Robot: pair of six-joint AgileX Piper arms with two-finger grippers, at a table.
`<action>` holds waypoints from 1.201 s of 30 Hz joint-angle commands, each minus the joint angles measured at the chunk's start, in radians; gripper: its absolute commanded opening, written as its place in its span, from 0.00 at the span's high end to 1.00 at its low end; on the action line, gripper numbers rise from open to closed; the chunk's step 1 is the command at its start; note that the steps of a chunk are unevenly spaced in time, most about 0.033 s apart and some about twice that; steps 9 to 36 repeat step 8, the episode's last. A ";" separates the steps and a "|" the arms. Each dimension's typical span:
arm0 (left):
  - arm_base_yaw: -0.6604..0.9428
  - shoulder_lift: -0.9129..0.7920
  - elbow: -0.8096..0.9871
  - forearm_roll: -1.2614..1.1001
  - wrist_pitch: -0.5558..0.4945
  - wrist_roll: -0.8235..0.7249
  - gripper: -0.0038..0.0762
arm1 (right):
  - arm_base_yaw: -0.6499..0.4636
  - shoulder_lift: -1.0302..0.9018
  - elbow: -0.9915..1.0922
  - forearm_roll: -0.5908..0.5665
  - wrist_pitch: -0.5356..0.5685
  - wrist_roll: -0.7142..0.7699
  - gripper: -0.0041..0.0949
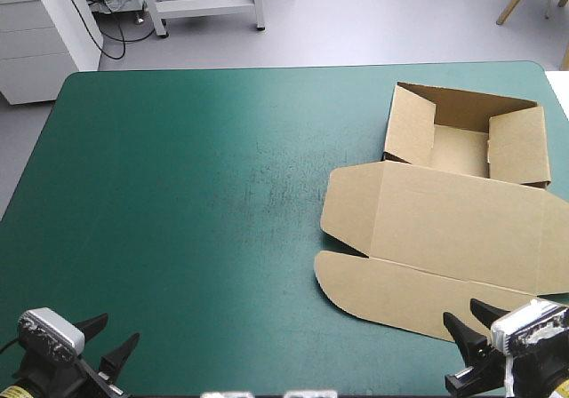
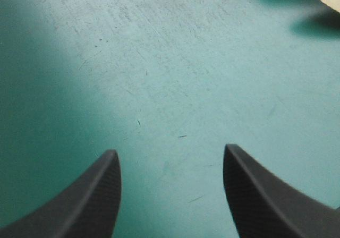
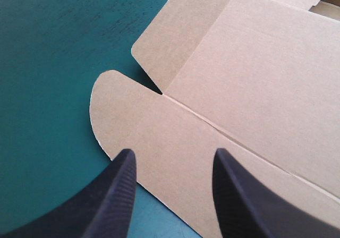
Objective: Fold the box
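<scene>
The brown box (image 1: 444, 211) lies on the right half of the teal-green table as an open tray at the far side, walls raised, with its lid flat toward the near edge. My right gripper (image 1: 468, 320) hovers open at the lid's near edge; in the right wrist view the gripper (image 3: 172, 161) stands over the lid's rounded front flap (image 3: 154, 137), nothing between its fingers. At the near left corner my left gripper (image 1: 116, 331) is open, far from the box. Bare cover lies ahead of it (image 2: 170, 158) in the left wrist view, with a bit of the lid at the top right corner.
The teal-green cover (image 1: 196, 194) stretches bare across the table's left and middle. The box's right side reaches the table's right edge. A white cabinet (image 1: 40, 34) stands beyond the far left corner.
</scene>
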 commanded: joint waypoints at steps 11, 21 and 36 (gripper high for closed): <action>-0.008 0.011 -0.015 -0.002 -0.073 -0.001 0.45 | 0.004 0.013 0.009 0.025 -0.100 -0.007 0.65; -0.008 0.011 -0.015 -0.002 -0.073 -0.001 0.45 | 0.004 0.013 0.009 0.025 -0.100 -0.007 0.65; -0.008 0.011 -0.015 -0.002 -0.073 -0.001 0.45 | 0.004 0.013 0.009 0.025 -0.100 -0.007 0.65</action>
